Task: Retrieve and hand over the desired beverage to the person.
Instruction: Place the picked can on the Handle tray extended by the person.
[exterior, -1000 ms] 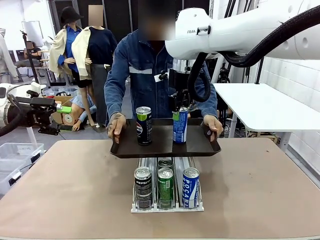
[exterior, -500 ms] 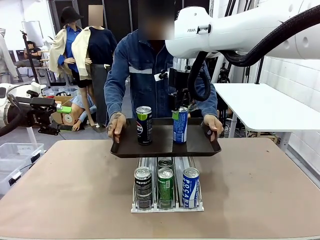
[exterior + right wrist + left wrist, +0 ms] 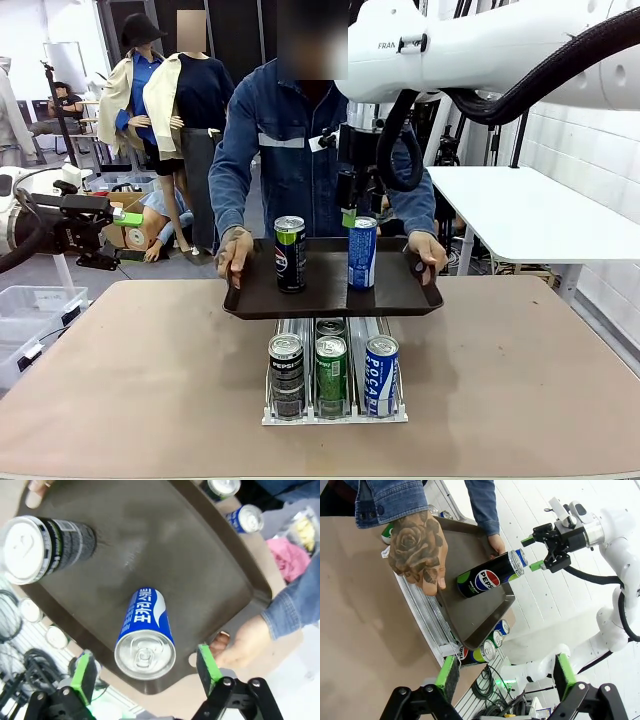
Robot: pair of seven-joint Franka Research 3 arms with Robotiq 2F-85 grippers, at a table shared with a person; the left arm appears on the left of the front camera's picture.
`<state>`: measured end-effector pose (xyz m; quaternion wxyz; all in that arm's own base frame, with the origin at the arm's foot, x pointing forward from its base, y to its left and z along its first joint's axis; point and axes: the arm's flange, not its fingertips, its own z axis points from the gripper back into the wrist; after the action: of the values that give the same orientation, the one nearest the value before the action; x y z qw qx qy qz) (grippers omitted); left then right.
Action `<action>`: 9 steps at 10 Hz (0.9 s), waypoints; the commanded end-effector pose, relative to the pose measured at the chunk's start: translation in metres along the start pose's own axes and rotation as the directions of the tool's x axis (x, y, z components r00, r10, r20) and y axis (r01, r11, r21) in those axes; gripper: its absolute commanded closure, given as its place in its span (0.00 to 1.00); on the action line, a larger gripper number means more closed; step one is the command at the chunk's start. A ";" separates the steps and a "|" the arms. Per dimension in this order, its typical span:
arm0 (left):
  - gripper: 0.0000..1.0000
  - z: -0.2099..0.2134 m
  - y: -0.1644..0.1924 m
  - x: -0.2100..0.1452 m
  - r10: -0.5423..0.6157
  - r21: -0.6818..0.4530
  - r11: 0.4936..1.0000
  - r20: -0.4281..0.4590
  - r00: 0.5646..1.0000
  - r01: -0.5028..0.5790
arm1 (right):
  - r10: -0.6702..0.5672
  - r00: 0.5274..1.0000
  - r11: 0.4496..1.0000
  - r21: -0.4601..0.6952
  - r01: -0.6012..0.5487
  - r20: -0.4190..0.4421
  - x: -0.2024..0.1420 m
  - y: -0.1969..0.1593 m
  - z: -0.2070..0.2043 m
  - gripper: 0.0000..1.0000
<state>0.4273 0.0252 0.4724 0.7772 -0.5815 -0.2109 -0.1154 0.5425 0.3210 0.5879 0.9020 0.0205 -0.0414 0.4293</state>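
The person (image 3: 290,140) in a denim jacket holds a dark tray (image 3: 325,297) with both hands at the far side. A blue Pocari can (image 3: 361,252) and a black Pepsi can (image 3: 290,254) stand upright on it. My right gripper (image 3: 353,214) hangs open just above the blue can's top. In the right wrist view the blue can (image 3: 145,615) stands free between the spread green pads of the right gripper (image 3: 145,667). My left gripper (image 3: 122,216) waits at the far left, away from the tray. The left gripper (image 3: 505,670) is open with nothing between its fingers.
A white can rack (image 3: 335,412) sits mid-table under the tray's front edge, with Pepsi, green and Pocari cans in its lanes. The person's tattooed hand (image 3: 415,550) grips the tray's rim. A white side table (image 3: 520,215) stands at the right.
My right gripper has opened, let go of the blue can on the tray and risen slightly. The left arm has not moved.
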 end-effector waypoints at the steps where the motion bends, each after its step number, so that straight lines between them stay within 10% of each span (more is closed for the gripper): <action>1: 0.00 0.001 -0.002 0.000 0.000 -0.013 1.000 0.016 1.000 0.000 | 0.027 0.999 0.998 -0.055 -0.028 -0.021 -0.005 0.007 0.012 0.00; 9: 0.00 0.001 -0.002 0.000 0.000 -0.013 1.000 0.016 1.000 0.000 | 0.023 1.000 0.999 -0.045 -0.023 0.002 -0.007 0.014 0.023 0.00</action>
<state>0.4273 0.0252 0.4725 0.7772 -0.5815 -0.2109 -0.1154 0.5262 0.3227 0.6099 0.8972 0.0005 -0.0519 0.4385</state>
